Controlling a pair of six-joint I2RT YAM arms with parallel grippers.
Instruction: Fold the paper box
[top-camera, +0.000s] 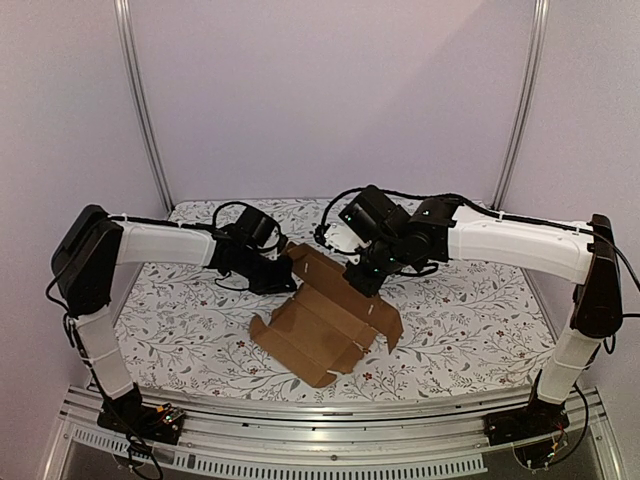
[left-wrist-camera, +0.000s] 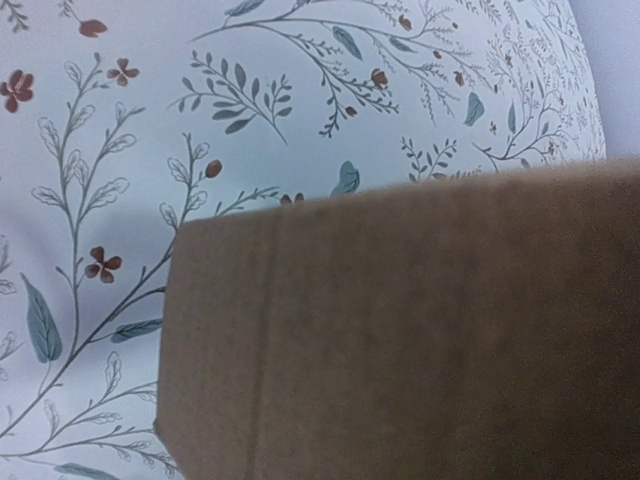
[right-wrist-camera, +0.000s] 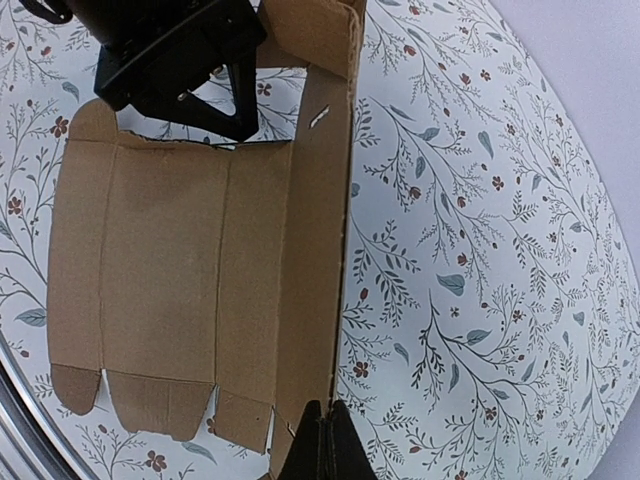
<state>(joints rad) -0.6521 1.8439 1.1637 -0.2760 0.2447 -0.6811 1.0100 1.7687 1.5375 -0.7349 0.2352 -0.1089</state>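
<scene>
The paper box (top-camera: 320, 322) is a plain brown die-cut sheet lying mostly flat on the floral cloth, with one long side panel (right-wrist-camera: 320, 250) raised upright. My right gripper (top-camera: 362, 283) is shut. In the right wrist view its closed fingertips (right-wrist-camera: 325, 440) meet the near end of that raised panel's edge. My left gripper (top-camera: 283, 272) is at the sheet's far left edge, its dark tip (right-wrist-camera: 240, 115) touching the cardboard there. In the left wrist view the box (left-wrist-camera: 400, 330) fills the lower frame and hides the fingers.
The floral tablecloth (top-camera: 480, 320) covers the table. Aluminium posts (top-camera: 140, 100) stand at the back corners against lilac walls. A metal rail (top-camera: 330, 440) runs along the near edge between the arm bases.
</scene>
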